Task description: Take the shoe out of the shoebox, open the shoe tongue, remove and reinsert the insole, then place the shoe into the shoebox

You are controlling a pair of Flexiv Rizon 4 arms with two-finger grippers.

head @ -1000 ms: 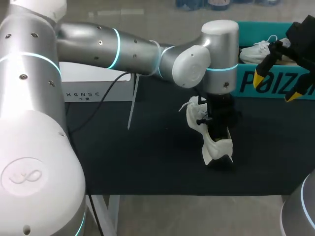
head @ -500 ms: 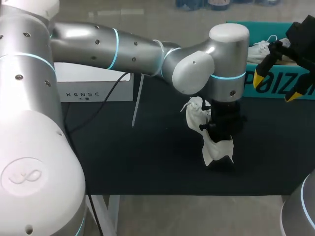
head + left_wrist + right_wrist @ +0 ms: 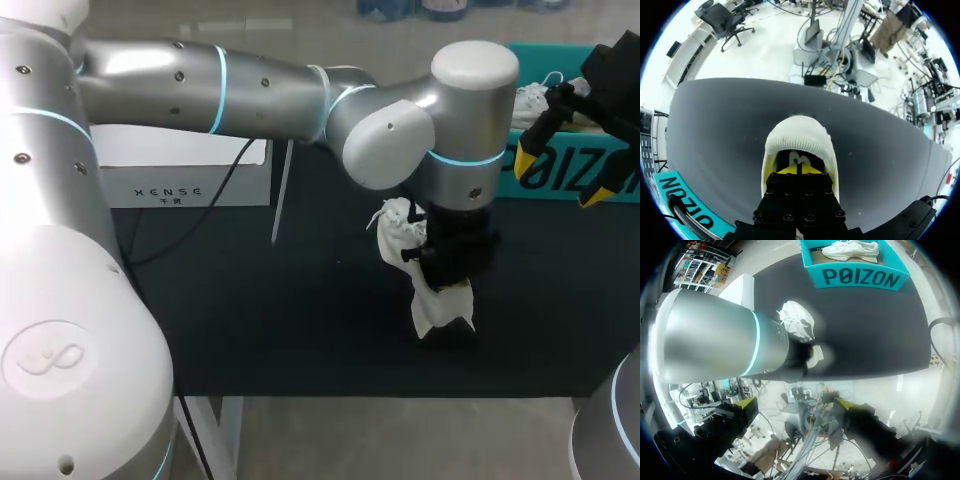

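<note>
A: White shoe [image 3: 432,308] was on the black table [image 3: 300,320], toward the near side, out of the box?

B: Yes. The left arm came across from the left, and the left gripper [image 3: 797,169] was down in the shoe's opening, with the heel ahead of it. Could not tell whether it gripped anything; its own housing hid that.

A: Right gripper?

B: The right gripper [image 3: 794,405] hung over the table's far right, well apart from the shoe. It was spread wide, with nothing between the yellow tips.

A: Further back?

B: A white box [image 3: 190,175] stood at the far left. The teal shoebox [image 3: 860,279] sat at the far right, open on top. A second shoe [image 3: 852,249], also white, lay inside it.
</note>
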